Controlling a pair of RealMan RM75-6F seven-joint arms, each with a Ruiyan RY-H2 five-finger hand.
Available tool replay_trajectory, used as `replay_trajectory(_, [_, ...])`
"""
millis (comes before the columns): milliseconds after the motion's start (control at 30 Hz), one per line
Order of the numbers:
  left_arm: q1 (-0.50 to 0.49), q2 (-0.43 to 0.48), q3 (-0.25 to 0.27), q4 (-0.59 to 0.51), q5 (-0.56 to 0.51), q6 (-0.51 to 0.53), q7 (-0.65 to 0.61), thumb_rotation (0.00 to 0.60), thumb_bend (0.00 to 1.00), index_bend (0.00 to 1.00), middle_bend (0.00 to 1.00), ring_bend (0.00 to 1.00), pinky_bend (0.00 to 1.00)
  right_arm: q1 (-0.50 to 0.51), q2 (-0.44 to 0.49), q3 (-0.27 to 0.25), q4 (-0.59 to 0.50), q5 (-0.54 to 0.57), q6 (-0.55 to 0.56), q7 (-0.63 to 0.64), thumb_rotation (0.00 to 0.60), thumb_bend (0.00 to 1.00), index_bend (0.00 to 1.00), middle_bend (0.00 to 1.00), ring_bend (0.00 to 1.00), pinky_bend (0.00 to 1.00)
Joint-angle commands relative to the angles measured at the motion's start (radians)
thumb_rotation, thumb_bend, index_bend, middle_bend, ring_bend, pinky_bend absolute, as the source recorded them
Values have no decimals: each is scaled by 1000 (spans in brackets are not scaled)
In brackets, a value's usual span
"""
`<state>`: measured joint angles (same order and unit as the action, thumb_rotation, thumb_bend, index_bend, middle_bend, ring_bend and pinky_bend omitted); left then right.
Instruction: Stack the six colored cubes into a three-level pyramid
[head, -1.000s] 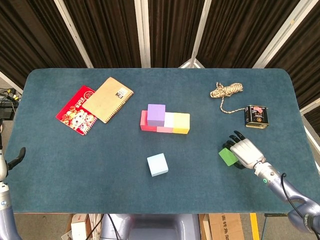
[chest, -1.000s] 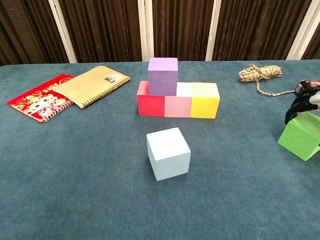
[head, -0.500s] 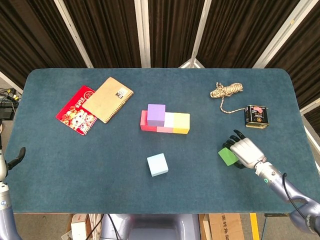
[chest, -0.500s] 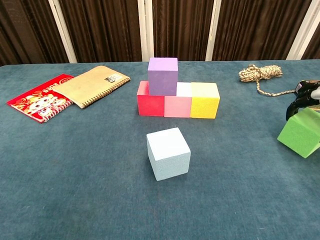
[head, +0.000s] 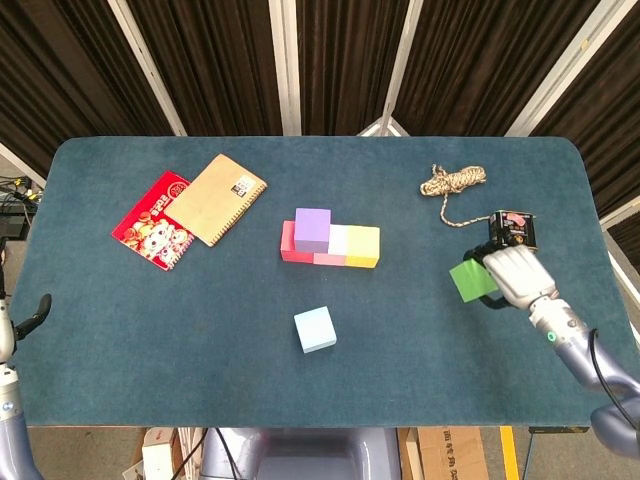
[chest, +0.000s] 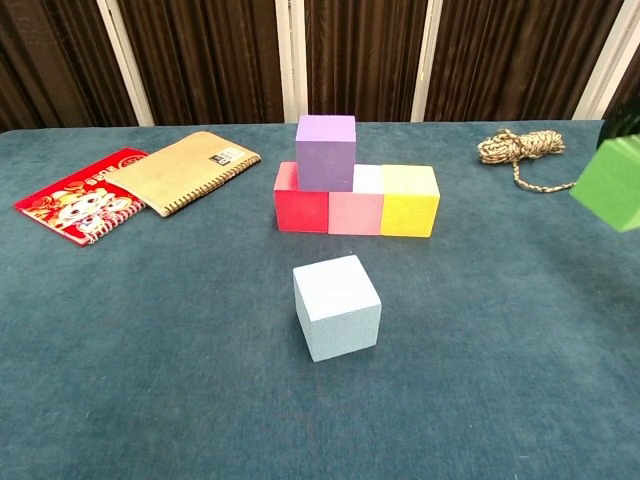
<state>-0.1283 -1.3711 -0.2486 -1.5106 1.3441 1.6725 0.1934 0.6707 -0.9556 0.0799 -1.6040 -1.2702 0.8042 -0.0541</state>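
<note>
A row of red cube (head: 288, 242), pink cube (head: 331, 250) and yellow cube (head: 363, 246) lies mid-table, and a purple cube (head: 313, 228) sits on its left part. A light blue cube (head: 315, 329) stands alone nearer the front. My right hand (head: 518, 276) grips a green cube (head: 472, 279) and holds it in the air above the table's right side; the chest view shows the green cube (chest: 612, 182) at the right edge. Only a bit of my left hand (head: 38, 309) shows at the far left edge, holding nothing I can see.
A red booklet (head: 152, 220) and a tan spiral notebook (head: 215, 198) lie at the back left. A coil of rope (head: 452, 182) sits at the back right, and a small black tin (head: 512, 231) stands just beyond my right hand.
My right hand has lifted the green cube off the table and carried it up and back. The left arm and the other cubes have stayed put.
</note>
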Motion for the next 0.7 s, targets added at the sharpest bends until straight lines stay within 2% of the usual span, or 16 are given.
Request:
replay_trajectory(33, [-1, 0, -1, 2, -2, -2, 0, 600, 313, 75, 104, 0, 0, 63, 53, 61, -80, 160, -65, -90, 600, 672, 464, 386, 237, 0])
replay_trajectory(200, [-2, 0, -4, 5, -10, -10, -4, 600, 313, 76, 104, 0, 0, 149, 74, 101, -195, 445, -62, -208, 600, 673, 459, 386, 237, 0])
replay_trajectory(367, [-3, 1, -4, 10, -14, -17, -7, 600, 313, 77, 104, 0, 0, 287, 46, 91, -283, 765, 66, -435, 600, 672, 459, 386, 237, 0])
replay_trajectory(433, [-5, 1, -4, 12, -15, -21, -7, 600, 313, 77, 104, 0, 0, 362, 14, 103, -315, 919, 129, -514, 600, 672, 458, 386, 237, 0])
replay_trajectory(600, [-7, -1, -4, 18, -17, -26, -5, 600, 313, 77, 104, 0, 0, 519, -52, 107, -308, 1199, 218, -698, 600, 673, 459, 386, 237, 0])
replay_trajectory(700, [-9, -4, -7, 26, -20, -25, -3, 600, 312, 77, 104, 0, 0, 637, -124, 127, -259, 1434, 298, -830, 600, 672, 459, 386, 238, 0])
